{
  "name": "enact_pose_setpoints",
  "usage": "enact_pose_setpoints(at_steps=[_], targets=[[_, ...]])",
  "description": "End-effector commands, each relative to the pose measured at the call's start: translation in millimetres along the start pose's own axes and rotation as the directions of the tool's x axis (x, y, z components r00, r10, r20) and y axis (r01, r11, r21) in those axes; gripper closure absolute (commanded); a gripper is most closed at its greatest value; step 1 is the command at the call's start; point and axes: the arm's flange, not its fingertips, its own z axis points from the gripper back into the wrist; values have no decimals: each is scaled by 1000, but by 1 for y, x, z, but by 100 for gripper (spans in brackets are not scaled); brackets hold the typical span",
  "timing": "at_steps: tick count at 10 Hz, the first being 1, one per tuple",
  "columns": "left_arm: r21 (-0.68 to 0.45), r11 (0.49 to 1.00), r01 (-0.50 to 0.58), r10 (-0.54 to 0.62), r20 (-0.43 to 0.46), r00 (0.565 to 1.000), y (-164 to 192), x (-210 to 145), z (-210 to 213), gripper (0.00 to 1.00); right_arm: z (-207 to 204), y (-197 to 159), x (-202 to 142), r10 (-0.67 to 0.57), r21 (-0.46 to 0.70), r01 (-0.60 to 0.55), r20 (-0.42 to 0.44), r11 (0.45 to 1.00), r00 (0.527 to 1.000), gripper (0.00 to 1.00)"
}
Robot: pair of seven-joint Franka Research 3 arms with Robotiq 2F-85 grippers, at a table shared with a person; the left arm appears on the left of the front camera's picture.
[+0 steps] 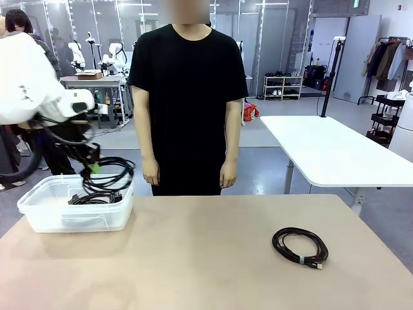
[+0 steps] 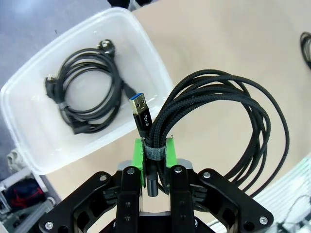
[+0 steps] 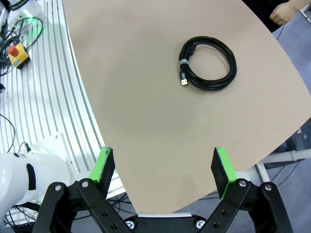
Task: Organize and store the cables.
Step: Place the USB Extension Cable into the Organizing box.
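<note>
Cable (image 2: 170,111), braided black coil, pinched by left pincer (image 2: 154,153) above translucent bin (image 2: 39,141).

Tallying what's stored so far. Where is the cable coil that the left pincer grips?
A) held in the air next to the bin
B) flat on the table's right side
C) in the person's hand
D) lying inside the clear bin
A: the left pincer is shut on the braided cable, which hangs beside the bin; a second coil lies inside the bin.

We note: cable (image 2: 170,109) black, braided weave, its plug (image 2: 141,109) blue-tongued, mid-frame; coil (image 2: 112,94) black, upper left; bin (image 2: 34,141) translucent white; left gripper (image 2: 154,151) black w/ green pads (image 2: 170,154); table (image 1: 193,258) tan.
</note>
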Motion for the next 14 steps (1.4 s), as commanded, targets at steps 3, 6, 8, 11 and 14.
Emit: enact_pose_setpoints(at_steps=[3, 6, 8, 11, 14], targets=[[86, 995, 49, -52, 36, 998, 69, -38, -8, 80, -1, -1, 1, 5, -7, -5, 2, 1000, 1000, 0], [75, 997, 7, -11, 56, 998, 111, -21, -51, 80, -1, -1, 1, 5, -7, -5, 2, 1000, 1000, 0], [72, 997, -27, 25, 33, 999, 122, -6, -75, 80, -1, -1, 1, 5, -7, -5, 2, 1000, 1000, 0], [83, 994, -67, 67, 4, 998, 130, 8, -118, 80, -1, -1, 1, 5, -7, -5, 2, 1000, 1000, 0], [87, 991, -104, 105, -11, 994, 145, 6, -147, 80, -1, -1, 1, 5, -7, -5, 2, 1000, 1000, 0]])
